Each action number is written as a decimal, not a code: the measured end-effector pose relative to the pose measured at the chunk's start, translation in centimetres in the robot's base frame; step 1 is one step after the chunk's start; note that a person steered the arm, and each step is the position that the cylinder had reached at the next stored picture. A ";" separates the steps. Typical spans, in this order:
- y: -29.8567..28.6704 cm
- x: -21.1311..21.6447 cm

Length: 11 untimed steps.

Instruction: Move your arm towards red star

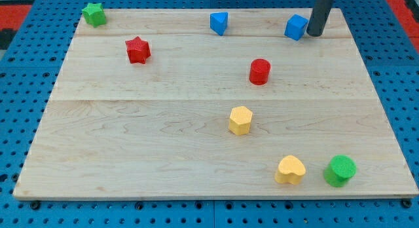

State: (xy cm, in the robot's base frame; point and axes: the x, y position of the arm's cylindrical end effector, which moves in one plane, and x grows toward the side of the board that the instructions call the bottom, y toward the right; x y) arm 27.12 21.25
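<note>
Eight blocks on a wooden board (pixel 163 123). The tip (pixel 314 35), touching nothing, stands just right of a blue cube (pixel 296 27); the red star (pixel 138 50) lies far left, past a blue block (pixel 218 22). The rod's top is cropped.

My tip (pixel 315 35) rests at the board's far right, with the blue cube (pixel 296 27) close by at nine o'clock and blocking a straight run toward the red star (pixel 138 50). Past that cube, the blue wedge-like block (pixel 219 23) stands near the top edge, while the red cylinder (pixel 260 71) lies at eight o'clock from my tip. Between those two blocks a bare lane of wood leads left to the star.
</note>
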 end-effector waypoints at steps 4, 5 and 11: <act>-9.1 4.6; -16.7 4.6; -34.3 5.1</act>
